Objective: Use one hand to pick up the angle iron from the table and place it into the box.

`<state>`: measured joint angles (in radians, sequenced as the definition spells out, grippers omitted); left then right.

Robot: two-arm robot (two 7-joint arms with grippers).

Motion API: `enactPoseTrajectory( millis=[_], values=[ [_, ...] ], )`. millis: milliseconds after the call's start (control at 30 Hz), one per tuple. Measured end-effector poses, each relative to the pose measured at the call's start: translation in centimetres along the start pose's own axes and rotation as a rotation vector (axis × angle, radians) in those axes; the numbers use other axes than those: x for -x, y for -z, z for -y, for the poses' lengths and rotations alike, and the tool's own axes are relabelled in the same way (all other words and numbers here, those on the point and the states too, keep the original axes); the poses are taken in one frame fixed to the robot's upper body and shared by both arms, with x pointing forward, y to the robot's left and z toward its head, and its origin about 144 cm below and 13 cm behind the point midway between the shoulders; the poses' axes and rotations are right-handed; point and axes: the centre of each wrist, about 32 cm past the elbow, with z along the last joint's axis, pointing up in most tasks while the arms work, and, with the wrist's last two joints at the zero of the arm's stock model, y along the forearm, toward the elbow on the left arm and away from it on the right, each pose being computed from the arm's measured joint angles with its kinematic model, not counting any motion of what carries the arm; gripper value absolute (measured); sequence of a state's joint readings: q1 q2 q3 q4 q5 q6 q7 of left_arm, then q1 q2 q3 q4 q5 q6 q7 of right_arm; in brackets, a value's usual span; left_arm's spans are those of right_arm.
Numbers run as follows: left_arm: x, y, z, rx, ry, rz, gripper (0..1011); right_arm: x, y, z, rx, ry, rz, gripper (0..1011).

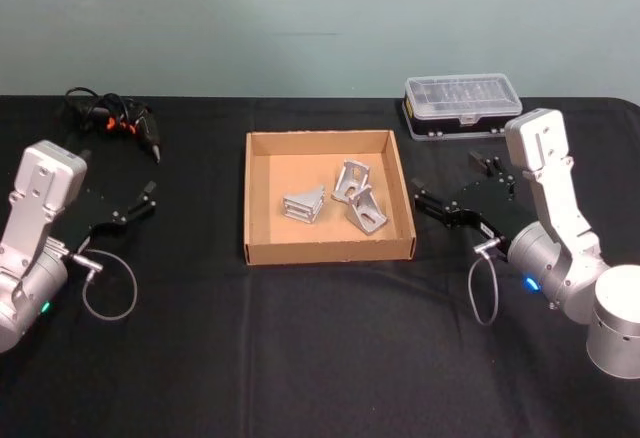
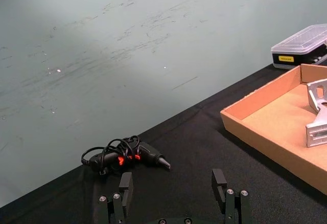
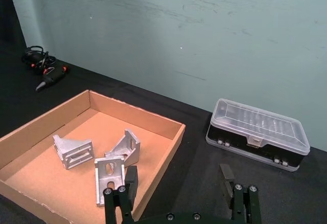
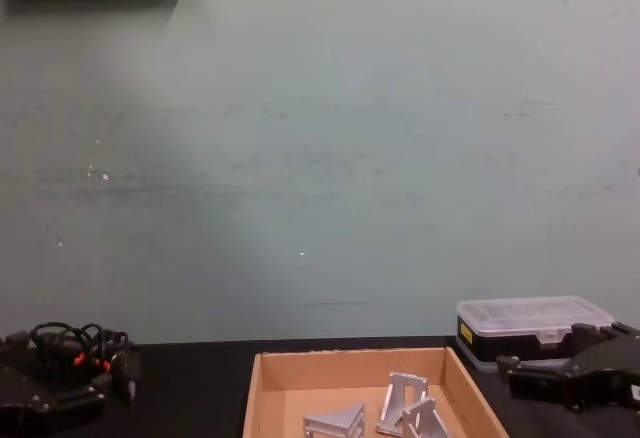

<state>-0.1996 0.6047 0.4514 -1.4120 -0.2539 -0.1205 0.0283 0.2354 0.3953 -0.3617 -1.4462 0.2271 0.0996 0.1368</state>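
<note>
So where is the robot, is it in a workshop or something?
Probably a robot test bench or small workshop. There's a black table against a plain wall with sockets, a cardboard box holding three metal angle irons, a plastic parts case, and a corded hand tool.

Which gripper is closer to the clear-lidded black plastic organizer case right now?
Right. The right gripper hovers just in front of the clear-lidded black plastic organizer case, beside the tan cardboard box. The left gripper sits across that box, near the table's left side.
</note>
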Motion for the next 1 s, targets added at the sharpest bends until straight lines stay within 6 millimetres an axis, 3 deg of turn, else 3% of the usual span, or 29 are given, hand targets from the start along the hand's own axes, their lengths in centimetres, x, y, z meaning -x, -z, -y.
enactPoseTrajectory(
  millis=[1000],
  values=[
    [0.0, 0.0, 0.0, 0.0, 0.0, 0.0, 1011, -0.07, 0.02, 0.13, -0.002, 0.0, 0.001, 1004]
  ],
)
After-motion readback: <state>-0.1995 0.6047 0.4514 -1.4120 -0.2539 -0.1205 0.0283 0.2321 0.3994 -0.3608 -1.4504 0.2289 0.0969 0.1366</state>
